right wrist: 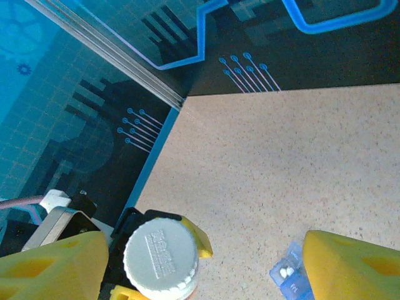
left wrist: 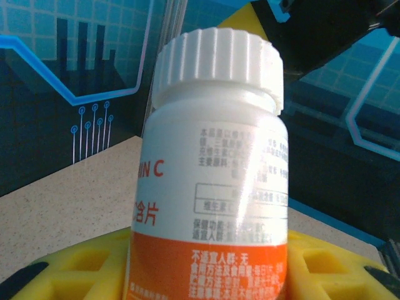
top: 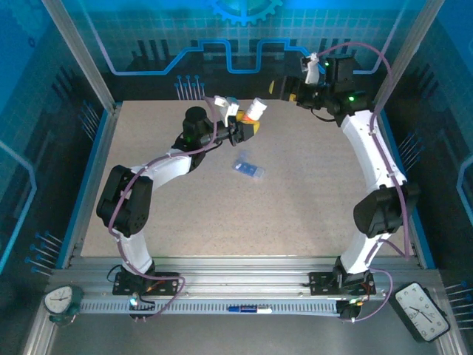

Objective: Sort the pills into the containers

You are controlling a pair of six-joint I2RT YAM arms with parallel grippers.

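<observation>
- Gripping the bottle (top: 256, 109) is our left gripper (top: 247, 126).
- The box (top: 248, 168), white pills (right wrist: 284, 272) in one compartment, lies nearer us than the bottle.
- Our right gripper (top: 281, 89), jaws apart, hangs right of the bottle.
</observation>
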